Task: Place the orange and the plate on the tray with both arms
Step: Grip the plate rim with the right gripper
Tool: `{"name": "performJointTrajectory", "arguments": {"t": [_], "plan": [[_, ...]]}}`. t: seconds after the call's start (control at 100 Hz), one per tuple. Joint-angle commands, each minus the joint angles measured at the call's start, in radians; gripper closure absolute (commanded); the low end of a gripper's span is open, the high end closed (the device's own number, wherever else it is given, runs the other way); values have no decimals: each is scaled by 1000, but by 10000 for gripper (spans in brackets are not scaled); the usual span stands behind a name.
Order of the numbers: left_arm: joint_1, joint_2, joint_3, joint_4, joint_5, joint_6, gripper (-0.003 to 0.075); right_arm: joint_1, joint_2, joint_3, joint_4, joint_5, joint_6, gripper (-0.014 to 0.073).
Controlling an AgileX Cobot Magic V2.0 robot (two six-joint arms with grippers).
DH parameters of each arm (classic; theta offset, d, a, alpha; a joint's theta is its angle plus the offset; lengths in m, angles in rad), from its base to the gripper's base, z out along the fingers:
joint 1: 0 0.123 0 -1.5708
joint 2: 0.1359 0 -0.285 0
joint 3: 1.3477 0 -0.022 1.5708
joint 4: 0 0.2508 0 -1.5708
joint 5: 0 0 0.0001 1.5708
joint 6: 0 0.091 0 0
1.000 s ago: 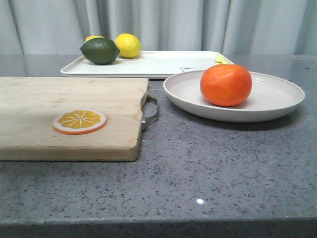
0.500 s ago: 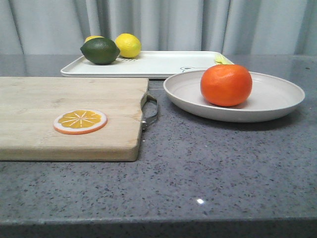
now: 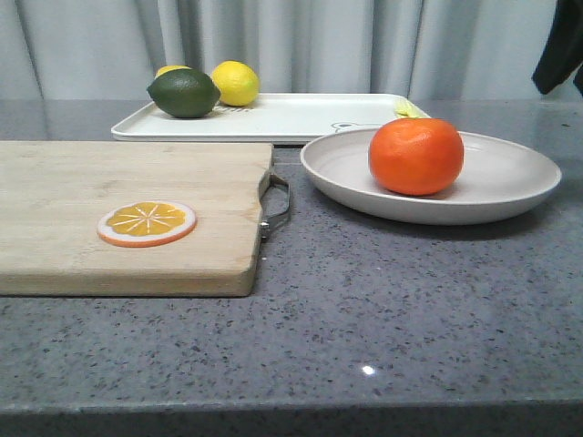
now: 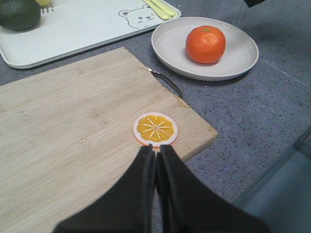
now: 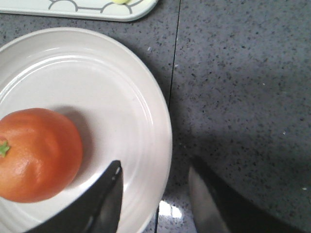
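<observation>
Front view shows the orange (image 3: 416,156) resting in the plate (image 3: 510,187) beside the tray (image 3: 301,116). Right end effector (image 5: 155,194) spreads over the plate rim; left end effector (image 4: 156,150) is closed, empty.

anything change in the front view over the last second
Only one thing: a dark part of the right arm has come into the upper right corner of the front view, above the far side of the plate. Nothing was taken hold of or let go. The orange on the plate, the tray and the cutting board with its orange slice stayed put.
</observation>
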Motion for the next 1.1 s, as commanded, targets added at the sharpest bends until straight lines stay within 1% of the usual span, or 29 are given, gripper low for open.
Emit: {"name": "performJointTrajectory", "arguments": {"t": [0.0, 0.35, 0.5, 0.72, 0.81, 0.98, 1.09], "plan": [[1, 3, -29, -2, -76, -10, 739, -2, 15, -63, 21, -15, -16, 211], [1, 3, -29, -4, -76, -10, 739, -2, 196, -188, 21, 78, -16, 211], [1, 3, -29, -4, -76, -10, 739, -2, 236, -195, 21, 83, -16, 211], [1, 3, -29, -4, -76, -10, 739, -2, 243, -195, 20, 83, -16, 217], [1, 3, -29, -4, -76, -10, 739, -2, 243, -195, 20, 85, -16, 275], [1, 3, -29, -4, -76, -10, 739, -2, 243, -195, 20, 85, -16, 455], [1, 3, -29, -4, -76, -10, 739, -3, 243, -195, 17, 89, -16, 527]]}}
